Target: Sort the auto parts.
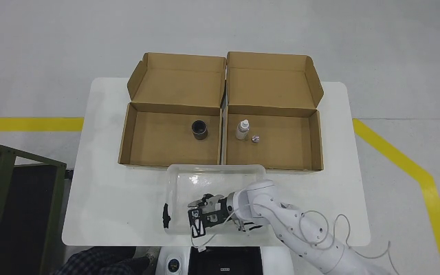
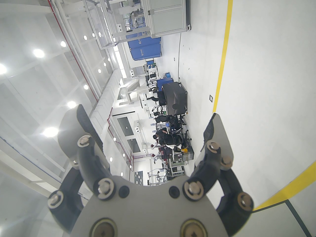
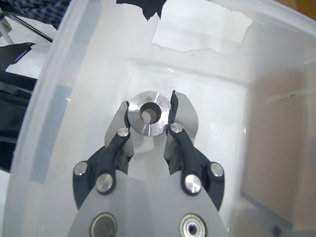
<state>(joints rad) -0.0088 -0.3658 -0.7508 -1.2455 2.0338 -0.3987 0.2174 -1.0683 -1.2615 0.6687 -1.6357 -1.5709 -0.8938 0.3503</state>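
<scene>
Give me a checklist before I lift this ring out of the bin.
1. Right tool shut on ring: not yet, still closing.
2. Pads on opposite sides of ring: ok.
3. Bin open on top for the lift: ok.
4. Left box and right box open: ok.
5. Which box suits the ring: cannot tell; left box holds a dark cylinder, right box a bottle.
6. Left tool open, empty, aimed away from the table: ok.

shiny metal, cloudy plastic, matt card
bushing (image 3: 149,117) bright machined metal; bin (image 3: 81,57) smooth translucent plastic; left box (image 1: 159,141) and right box (image 1: 282,148) matt brown cardboard.
</scene>
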